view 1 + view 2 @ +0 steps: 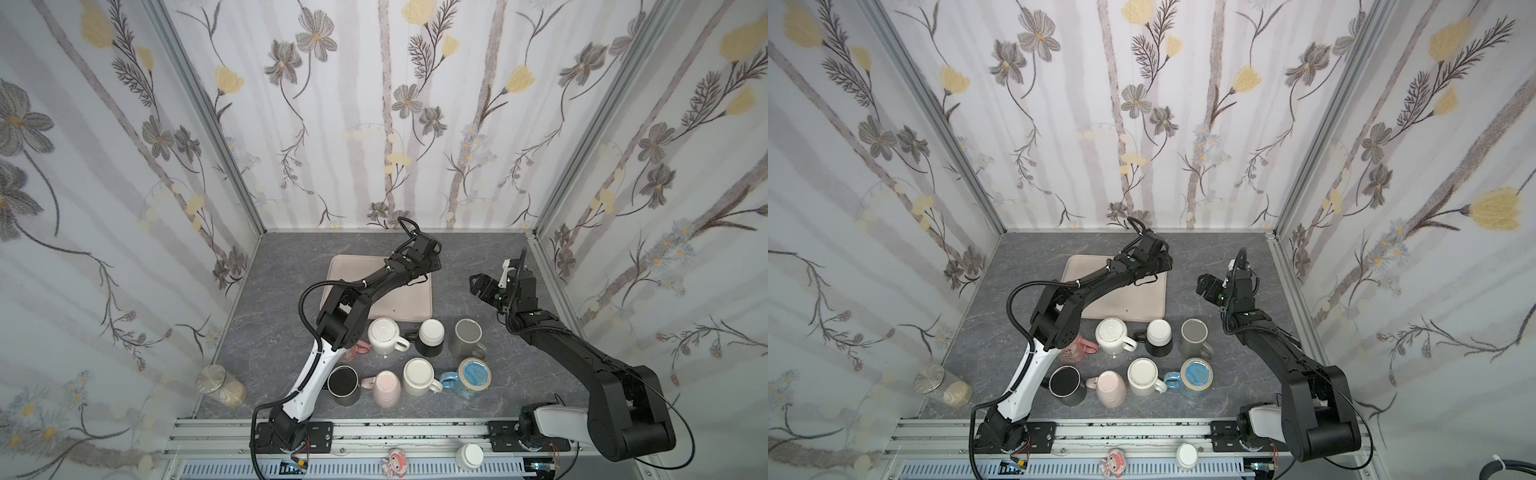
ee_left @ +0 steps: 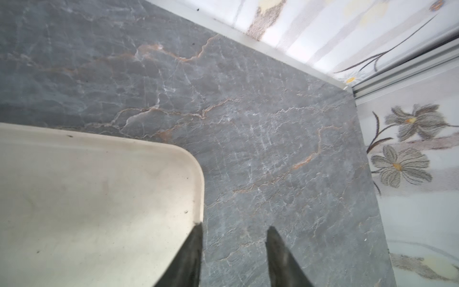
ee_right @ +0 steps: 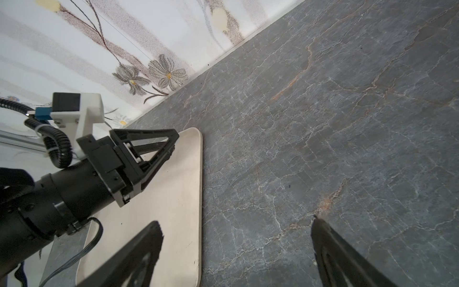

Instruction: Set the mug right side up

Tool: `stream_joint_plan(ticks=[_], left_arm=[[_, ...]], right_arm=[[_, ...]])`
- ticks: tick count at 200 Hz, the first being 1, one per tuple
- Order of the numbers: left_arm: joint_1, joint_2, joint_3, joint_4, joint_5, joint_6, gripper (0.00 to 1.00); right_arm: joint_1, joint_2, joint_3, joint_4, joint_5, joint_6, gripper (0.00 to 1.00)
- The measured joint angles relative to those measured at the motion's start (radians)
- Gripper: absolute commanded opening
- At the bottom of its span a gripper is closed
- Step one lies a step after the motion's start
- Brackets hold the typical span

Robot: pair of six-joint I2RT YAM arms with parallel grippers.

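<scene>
Several mugs stand in two rows in front of the tray, seen in both top views. Among them are a white ribbed mug (image 1: 384, 334) with its base up, a black mug with a white base (image 1: 431, 336), a grey mug (image 1: 467, 336) and a pink mug (image 1: 384, 388). My left gripper (image 1: 432, 249) (image 2: 234, 226) hangs open and empty over the far right corner of the beige tray (image 2: 99, 198), away from the mugs. My right gripper (image 1: 473, 282) (image 3: 236, 221) is open and empty above bare table, right of the tray (image 3: 178, 198). The right wrist view also shows the left gripper (image 3: 173, 146).
A black mug (image 1: 344, 384), a light pink mug, a cream mug (image 1: 419, 376) and a blue mug (image 1: 471, 378) fill the front row. A pink mug (image 1: 1077, 347) lies partly under the left arm. A glass jar (image 1: 220, 384) stands at the front left. Flowered walls enclose the table.
</scene>
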Motion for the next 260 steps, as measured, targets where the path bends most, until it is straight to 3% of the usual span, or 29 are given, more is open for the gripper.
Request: stream_joint_plan(ticks=[27,65,127,169,212,260], left_arm=[[0.006,-0.126,-0.129,0.06,0.014,0.014,0.73],[0.016,-0.465,-0.454,0.219,-0.009,0.088,1.0],[0.012,-0.996,-1.105,0.478,-0.132,0.214,1.0],[0.012,-1.273,-1.404,0.641,-0.272,0.33,1.0],[0.013,-1.375,-1.549,0.748,-0.37,0.382,1.0],[0.013,-1.383,-1.627,0.834,-0.404,0.387,1.0]], right_arm=[[0.05,0.054,0.062,-0.018,-0.015,-0.012,0.86],[0.153,0.235,0.23,-0.041,-0.023,-0.04,0.74],[0.243,0.562,0.463,-0.137,0.015,-0.074,0.58],[0.26,0.693,0.582,-0.211,0.063,-0.088,0.5],[0.265,0.768,0.651,-0.268,0.101,-0.09,0.44],[0.273,0.815,0.702,-0.274,0.128,-0.111,0.16]])
